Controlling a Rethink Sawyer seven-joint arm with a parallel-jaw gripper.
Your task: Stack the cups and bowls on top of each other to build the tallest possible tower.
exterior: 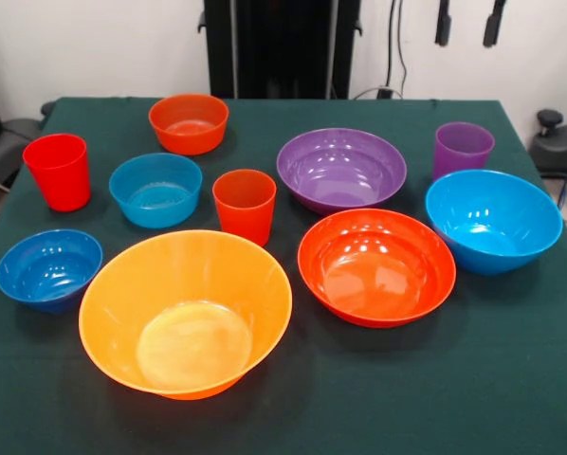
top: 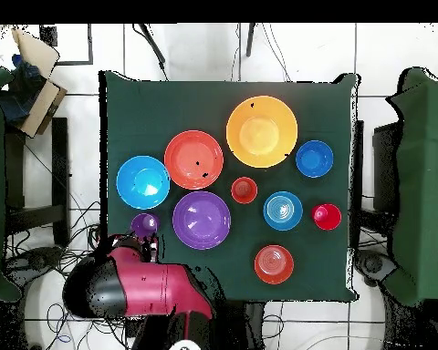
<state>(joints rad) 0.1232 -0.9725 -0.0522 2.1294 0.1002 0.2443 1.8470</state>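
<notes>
Scanning left to right, front view: red cup (exterior: 58, 171), big yellow-orange bowl (exterior: 186, 313), purple cup (exterior: 463, 149), all separate, nothing stacked. Gripper visible; open and empty. Risk: glossy tapered cups slipping or tipping when grasped.

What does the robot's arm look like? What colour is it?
From above, the robot arm is a chunky, rounded thing with a shiny red shell and black parts at its joints and base. From the front, only its dark pedestal and the pincer show, behind and above the green table. The pincer itself has two black fingers, spread apart.
</notes>
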